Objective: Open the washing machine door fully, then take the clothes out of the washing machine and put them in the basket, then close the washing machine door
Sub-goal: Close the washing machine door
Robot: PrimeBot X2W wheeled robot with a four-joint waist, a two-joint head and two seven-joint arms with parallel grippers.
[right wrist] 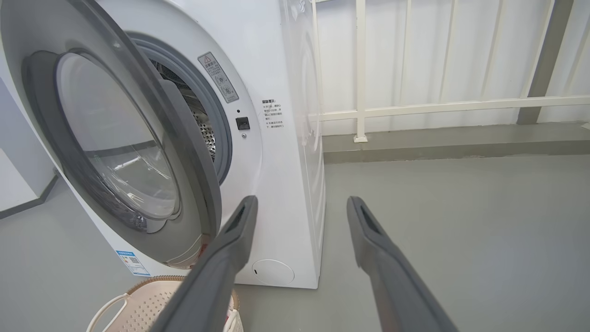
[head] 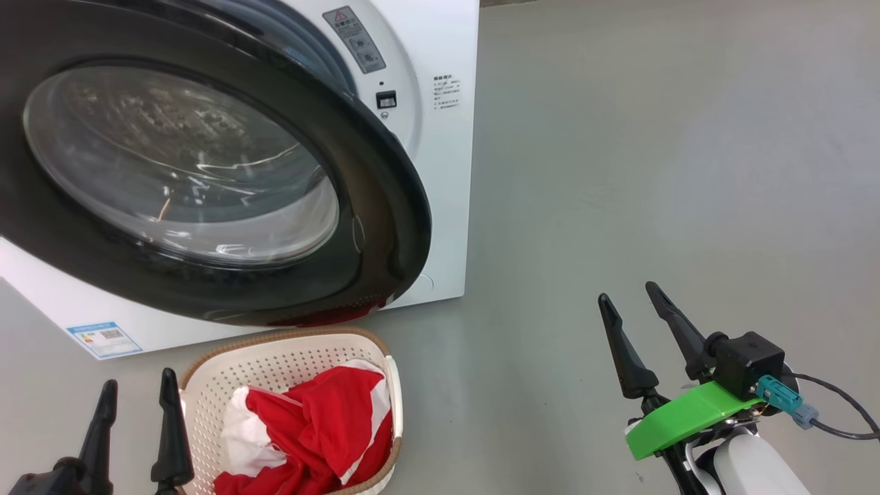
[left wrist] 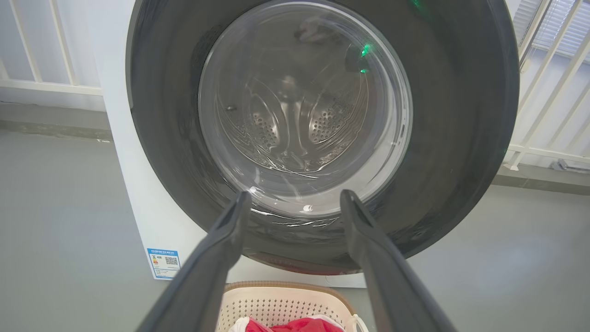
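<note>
— Which way does the washing machine door [head: 199, 172] face from where we stand?

— We see it standing partway open. It is hinged on our left, and its free edge on our right stands off the white front of the washing machine [head: 443, 206]. The black-rimmed outer face and its glass are turned toward us. From the right wrist view we look into the gap behind it, at the grey gasket [right wrist: 226, 138] and a strip of the perforated drum [right wrist: 205, 133].

— And the basket?

— The basket [head: 275, 361] sits on the grey floor [head: 653, 172] just in front of the machine, under the door's lower rim. Its near end is cut off at the bottom of our head view, so we cannot tell which way its long axis runs. The clothes [head: 323, 426] lie heaped inside it, red with white panels.

— How do our grippers stand?

— Our left gripper [head: 139, 377] is low on our left, just beside the basket's left wall. Its fingers point up toward the door and are spread wide, with nothing between them and touching nothing. In its wrist view they frame the lower part of the glass. Our right gripper [head: 628, 291] hangs over bare floor on our right, well apart from the machine. Its fingers lean toward the upper left and are likewise spread and empty.
</note>
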